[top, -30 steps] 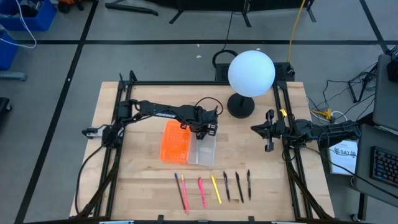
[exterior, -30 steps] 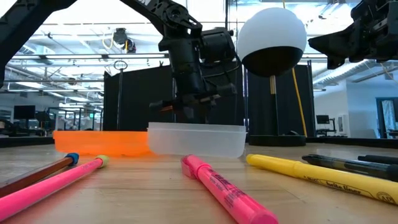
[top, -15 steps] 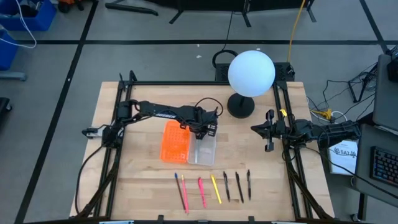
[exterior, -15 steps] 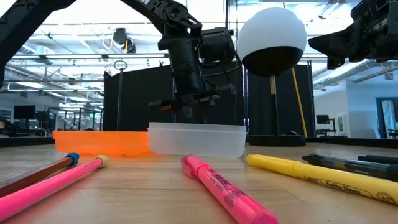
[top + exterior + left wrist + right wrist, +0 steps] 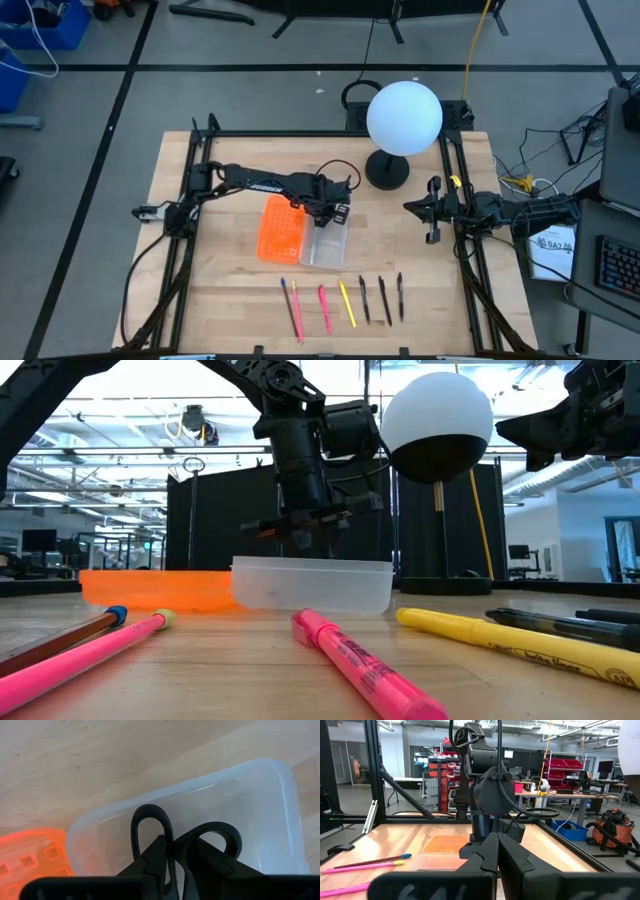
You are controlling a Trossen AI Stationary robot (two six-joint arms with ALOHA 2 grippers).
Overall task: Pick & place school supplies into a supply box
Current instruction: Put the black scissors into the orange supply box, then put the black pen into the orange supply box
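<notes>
Black-handled scissors [image 5: 185, 845], clear supply box [image 5: 326, 242], orange perforated panel [image 5: 279, 228].

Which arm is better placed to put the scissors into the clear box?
The left arm. Its gripper already holds the scissors directly over the clear box. The right gripper waits at the table's right edge, carrying nothing.

Bright even overhead light, glowing white globe lamp [image 5: 404, 117], soft shadows on table [image 5: 220, 270], blurred near pens [image 5: 365, 670] in low view, backlit silhouetted arms

We count seven pens and pencils [image 5: 340, 302] at six o'clock, one scissors [image 5: 175, 840], one supply box [image 5: 327, 243].
</notes>
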